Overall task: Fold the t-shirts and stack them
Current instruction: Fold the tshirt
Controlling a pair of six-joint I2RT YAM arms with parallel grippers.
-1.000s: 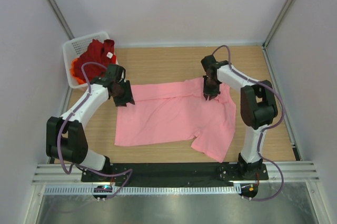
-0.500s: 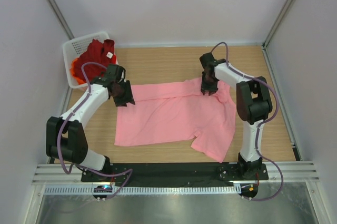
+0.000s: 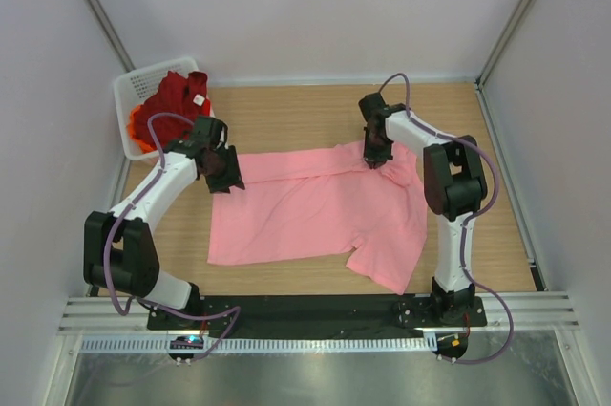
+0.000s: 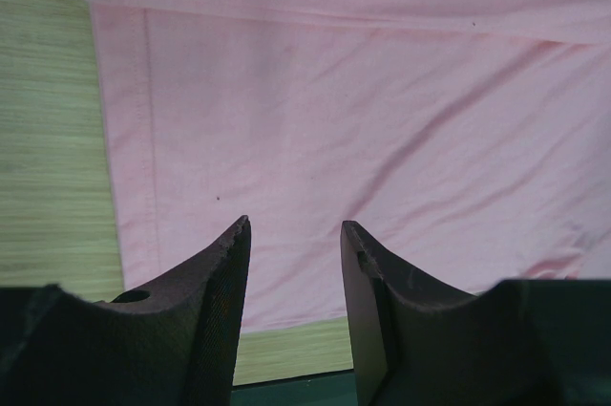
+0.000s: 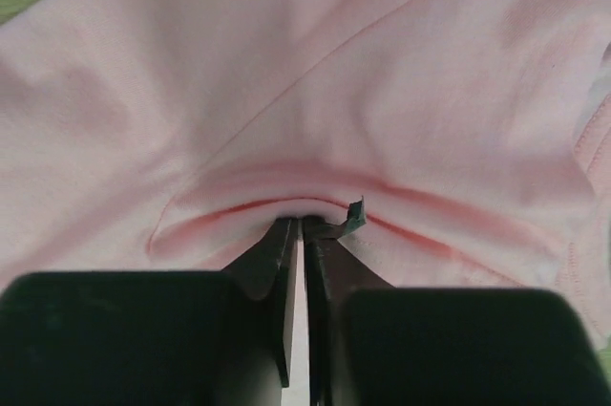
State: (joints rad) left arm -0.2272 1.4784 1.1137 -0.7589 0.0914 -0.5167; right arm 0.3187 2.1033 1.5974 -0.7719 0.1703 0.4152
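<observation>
Lying spread flat on the wooden table [image 3: 286,110], the pink t-shirt [image 3: 305,205] has one sleeve sticking out at its near right corner. At the pink t-shirt's far right edge, the right gripper [image 5: 300,223] points down into the cloth. Its jaws stand almost together and pinch a small raised ridge of pink fabric at their tips. Creases run away from that ridge across the shirt.

Over the pink t-shirt's far left corner sits the left gripper [image 4: 294,226]. Its jaws are moderately apart with nothing between them, and the shirt's stitched side hem shows just below. Its tips do not touch the cloth.

Beyond that far left corner, apart from the pink t-shirt, a white basket [image 3: 124,110] stands against the wall. It holds the dark red t-shirt [image 3: 177,96], bunched up with a small white tag [image 3: 200,98] showing. The orange t-shirt [image 3: 136,126] peeks out beside it, on the side away from the pink t-shirt.
</observation>
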